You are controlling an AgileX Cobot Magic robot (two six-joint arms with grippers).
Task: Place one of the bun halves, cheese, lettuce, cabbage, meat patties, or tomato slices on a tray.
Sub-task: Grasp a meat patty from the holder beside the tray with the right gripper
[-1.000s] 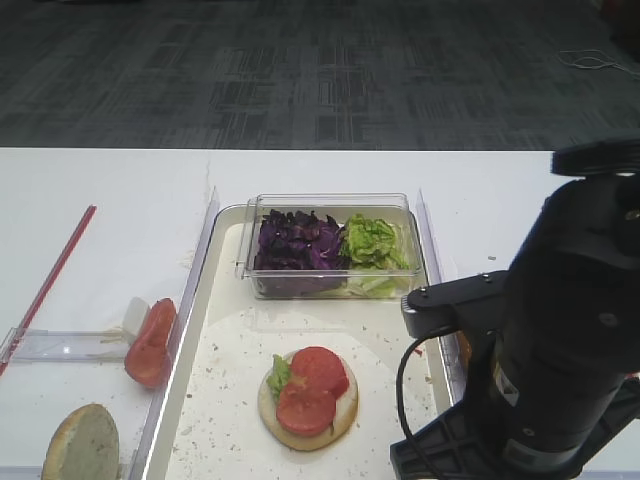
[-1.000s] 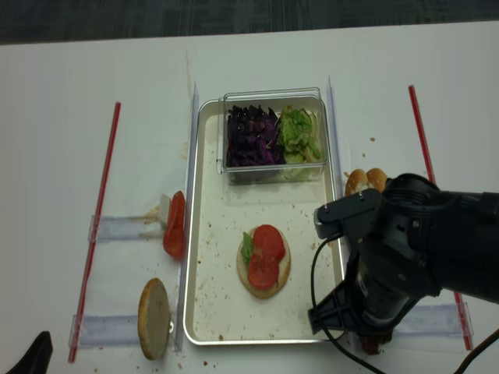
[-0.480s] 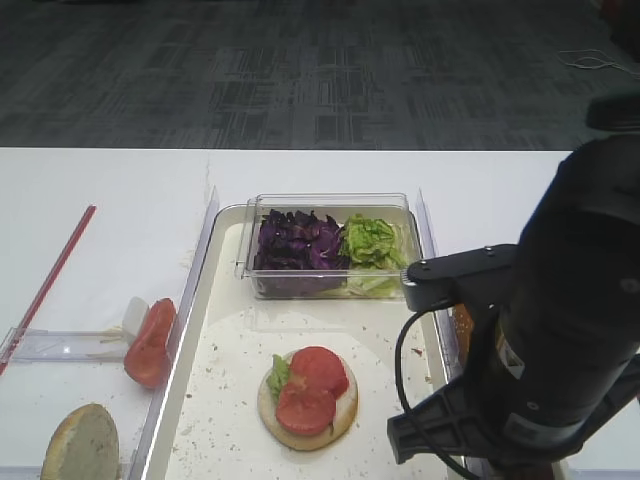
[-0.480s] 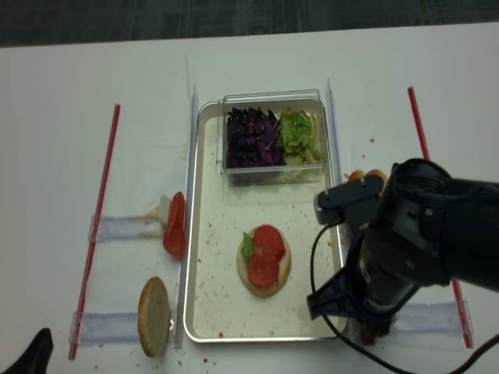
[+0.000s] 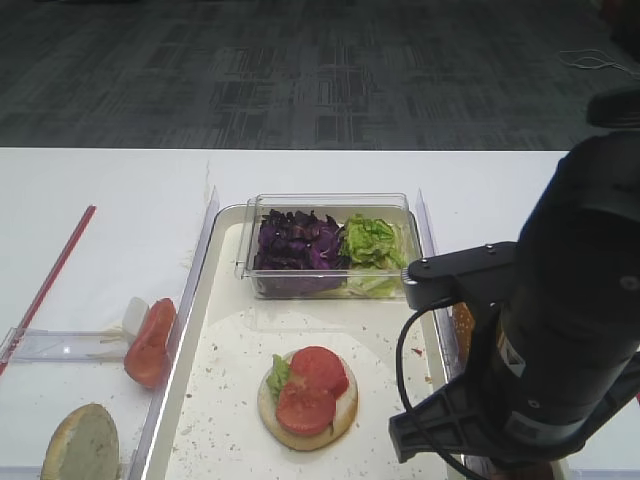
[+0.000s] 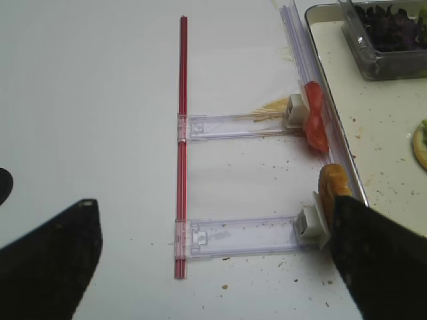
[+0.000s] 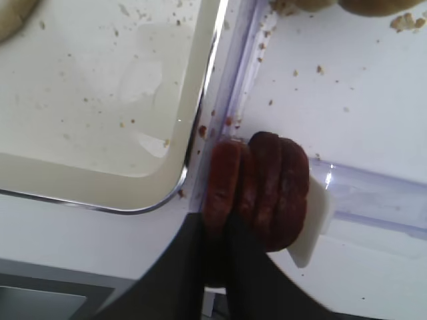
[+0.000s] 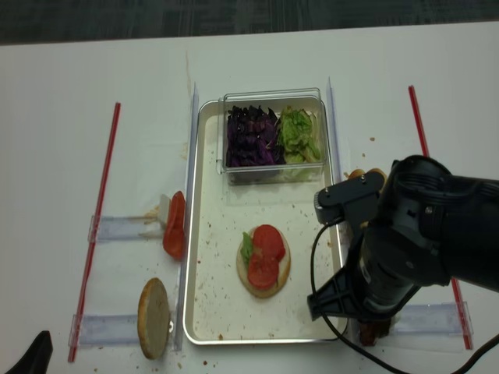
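Note:
Several meat patties (image 7: 273, 183) stand on edge in a clear holder just off the tray's (image 7: 100, 100) near right corner. My right gripper (image 7: 215, 247) is shut on the leftmost patty (image 7: 223, 175). On the tray (image 8: 210, 296) lies a bun half (image 5: 300, 435) topped with lettuce and two tomato slices (image 5: 310, 385). Over bare table my left gripper (image 6: 213, 267) stands open and holds nothing, its right finger beside an upright bun half (image 6: 331, 187). More tomato slices (image 6: 315, 123) stand further back. Cabbage (image 5: 295, 243) and lettuce (image 5: 372, 240) fill a clear box. Cheese is out of view.
The clear box (image 8: 273, 136) takes up the tray's far end. Clear slide holders (image 6: 240, 235) and red rods (image 6: 180, 133) lie on the white table left of the tray. My bulky right arm (image 5: 545, 340) hides the tray's right side, and more buns (image 8: 365, 178) sit there.
My right arm has shifted a little away from the near table edge, its gripper now shut on the patty. Everything else stays put.

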